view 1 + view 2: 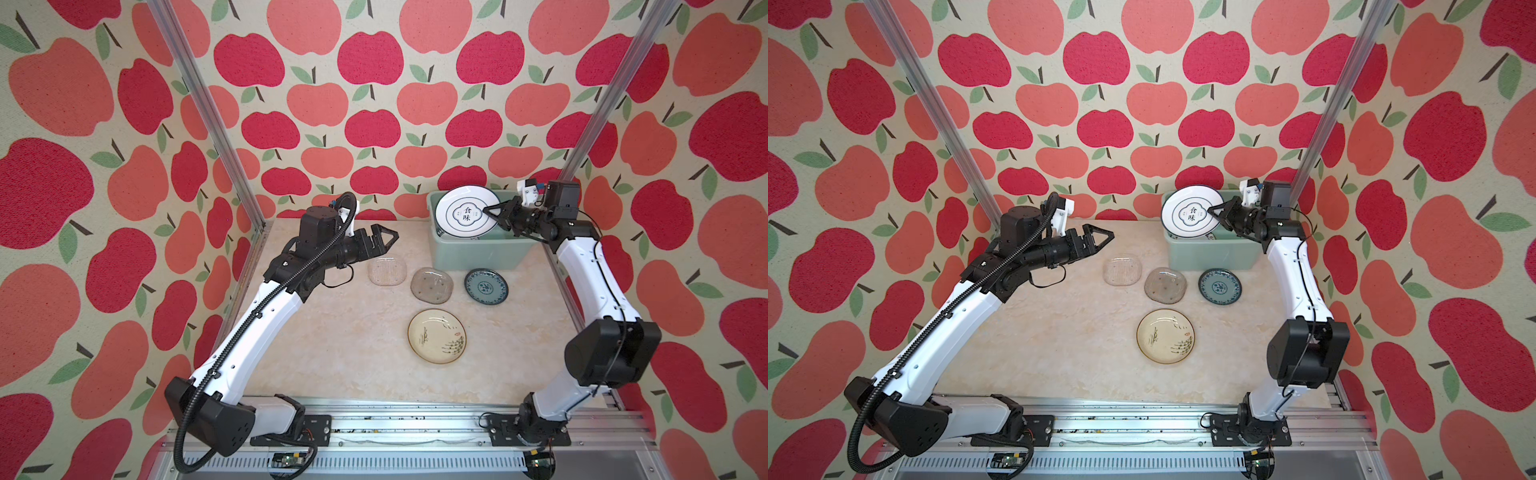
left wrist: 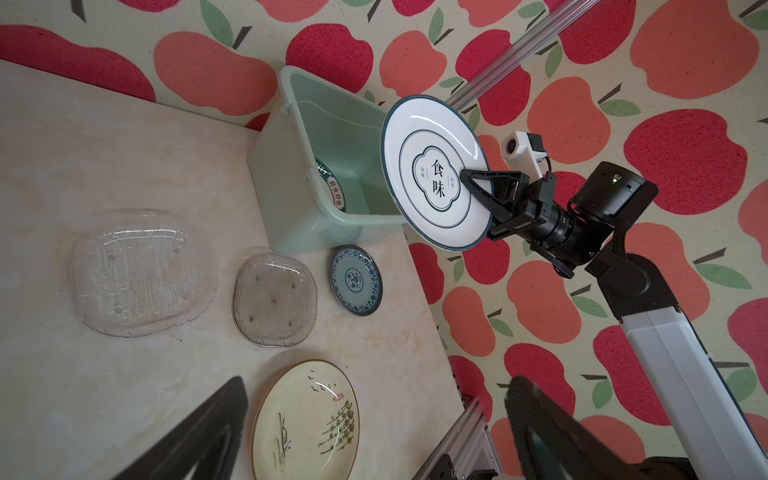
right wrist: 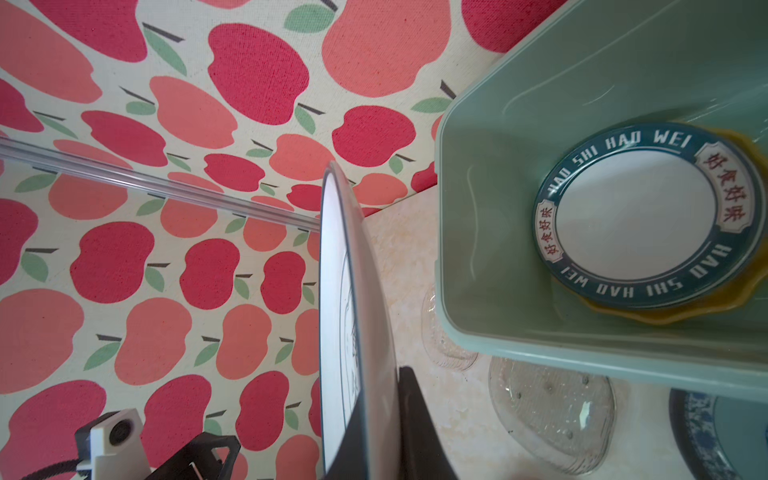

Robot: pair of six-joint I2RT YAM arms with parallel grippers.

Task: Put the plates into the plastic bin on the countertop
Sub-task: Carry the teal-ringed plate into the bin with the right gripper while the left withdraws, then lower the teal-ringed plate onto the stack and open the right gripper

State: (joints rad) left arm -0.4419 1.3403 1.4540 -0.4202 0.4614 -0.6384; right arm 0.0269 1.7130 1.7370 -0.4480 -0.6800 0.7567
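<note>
Four plates (image 1: 436, 336) on countertop (image 1: 340, 340), two in bin (image 1: 478, 253); right pincer (image 1: 488, 210) clamps white plate (image 1: 457, 208), left pincer (image 1: 390, 240) spread.

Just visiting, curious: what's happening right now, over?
Right gripper shut on white plate, tilted above bin. Left gripper open, empty. Glass plates, teal plate, cream plate on countertop. Nothing in the way.
</note>
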